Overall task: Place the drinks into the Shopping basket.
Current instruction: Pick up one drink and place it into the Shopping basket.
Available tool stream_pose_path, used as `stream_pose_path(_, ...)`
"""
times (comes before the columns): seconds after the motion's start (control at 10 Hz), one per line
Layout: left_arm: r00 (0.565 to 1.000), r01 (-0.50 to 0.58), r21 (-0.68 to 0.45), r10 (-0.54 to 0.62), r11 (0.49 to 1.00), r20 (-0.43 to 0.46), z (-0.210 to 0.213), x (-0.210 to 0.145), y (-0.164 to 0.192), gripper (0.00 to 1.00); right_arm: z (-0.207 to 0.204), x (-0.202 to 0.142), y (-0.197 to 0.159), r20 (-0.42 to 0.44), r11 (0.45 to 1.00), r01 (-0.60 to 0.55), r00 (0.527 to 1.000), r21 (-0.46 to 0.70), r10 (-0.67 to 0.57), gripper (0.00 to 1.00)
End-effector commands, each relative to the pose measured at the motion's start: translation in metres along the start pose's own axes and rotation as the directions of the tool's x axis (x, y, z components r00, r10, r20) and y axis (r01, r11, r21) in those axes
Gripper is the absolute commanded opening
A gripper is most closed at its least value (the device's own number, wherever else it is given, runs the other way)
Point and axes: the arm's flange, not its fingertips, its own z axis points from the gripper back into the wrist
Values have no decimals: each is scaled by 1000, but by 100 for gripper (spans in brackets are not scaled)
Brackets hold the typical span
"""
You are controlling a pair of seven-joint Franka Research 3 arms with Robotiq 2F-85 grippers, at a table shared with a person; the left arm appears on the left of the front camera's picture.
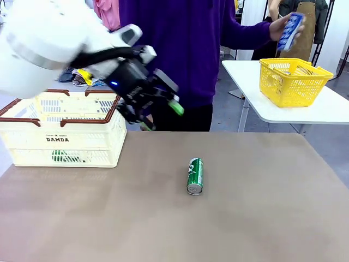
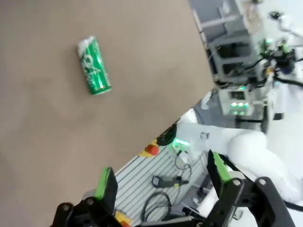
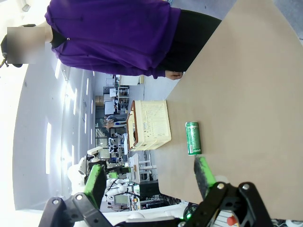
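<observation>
Brown tabletop point(image 1: 262, 207), person point(image 1: 180, 49) in purple at the far side. One green can point(image 1: 194, 176) lies on its side on the open surface, long axis running roughly toward and away from you, silver end facing the robot.

Your left end effector point(image 1: 161, 115) hangs in the air with fingers wide apart and nothing between them. From it the can is down, to the robot's right and back toward the robot, well apart. The Shopping basket point(image 1: 65, 139) sits close on its other side, to the left.

The right end effector point(image 3: 149, 172) also stands apart and empty, and it looks farther from the can. My call: the left arm is nearer, and it would need to roll so its fingers straddle the can across its width, not along it.

- **Left wrist view:** the can point(image 2: 94, 65) is up-left of the end effector point(image 2: 161, 175), slanted, with bare tabletop all round it.
- **Right wrist view:** can point(image 3: 193, 138) and basket point(image 3: 149, 125) together.
- **Front view:**
  - A second green can point(image 1: 65, 157) shows through the basket slots.
  - A blue can point(image 1: 289, 28) is in the person's hand point(image 1: 278, 27), above a yellow basket point(image 1: 294, 82) on a side table point(image 1: 327, 112).
</observation>
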Motion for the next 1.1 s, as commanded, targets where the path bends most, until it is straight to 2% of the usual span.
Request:
stream_pose_path(0.0,978,86,-75,-99,993,-186,-13,17,7,100,0,2,2,7,1000,-12,1000,24,11,100)
stream_pose_path(0.1,1000,0,0,0,1000,0,0,0,0,100,0,2,2,7,1000,-12,1000,24,11,100)
stream_pose_path(0.2,1000,0,0,0,1000,0,0,0,0,100,0,2,2,7,1000,-12,1000,24,11,100)
stream_pose_path(0.3,996,29,-18,-30,999,-78,-32,10,-5,100,0,2,2,7,1000,-12,1000,24,11,100)
stream_pose_path(0.4,965,14,101,13,995,-262,-50,25,3,100,0,2,2,7,1000,-12,1000,24,11,100)
stream_pose_path(0.5,973,-59,243,110,968,-201,-83,44,8,100,0,2,2,7,1000,-12,1000,24,11,100)
stream_pose_path(0.6,967,-57,265,119,963,-224,-85,49,13,100,0,2,2,7,1000,-12,1000,24,11,100)
stream_pose_path(0.7,968,-48,230,103,972,-231,-37,43,27,100,0,2,2,7,1000,-12,1000,24,11,100)
stream_pose_path(0.8,955,-60,156,102,986,-280,55,17,58,100,0,2,2,7,1000,-12,1000,24,11,100)
stream_pose_path(1.0,955,-124,12,123,992,-268,199,-54,127,100,0,2,2,7,1000,-12,1000,24,11,100)
